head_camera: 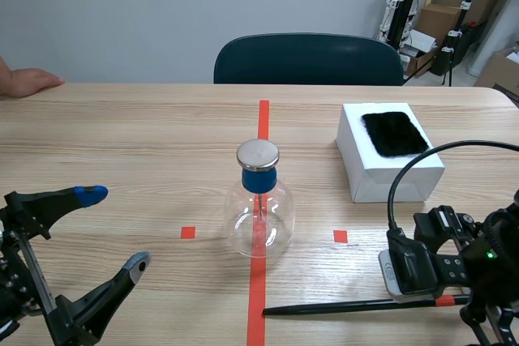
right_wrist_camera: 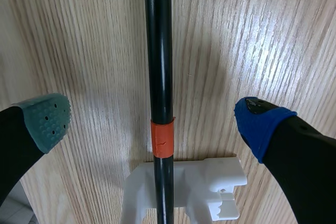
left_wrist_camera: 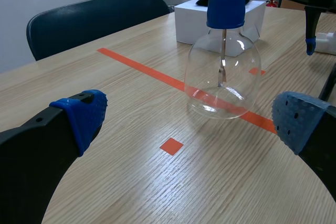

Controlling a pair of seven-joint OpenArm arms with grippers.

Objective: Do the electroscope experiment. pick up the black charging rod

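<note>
The black charging rod (head_camera: pixel 349 307) lies flat near the table's front edge, right of the centre tape line. An orange band (right_wrist_camera: pixel 162 138) rings it, and just past the band it rests on a white holder (right_wrist_camera: pixel 210 182). My right gripper (right_wrist_camera: pixel 155 121) hangs open straight above the rod, one pad on each side of the orange band and neither touching it. In the scene view the right gripper (head_camera: pixel 466 305) is low at the right. My left gripper (head_camera: pixel 113 228) is open and empty at the front left, aimed toward the glass electroscope flask (left_wrist_camera: pixel 223 77).
The flask (head_camera: pixel 259 216), with a blue neck and metal cap, stands on the centre tape line. A white box (head_camera: pixel 381 172) topped with black fur (head_camera: pixel 395 133) sits behind the right arm. A person's hand (head_camera: pixel 28 80) rests at the far left edge. A dark chair (head_camera: pixel 308 58) stands beyond the table.
</note>
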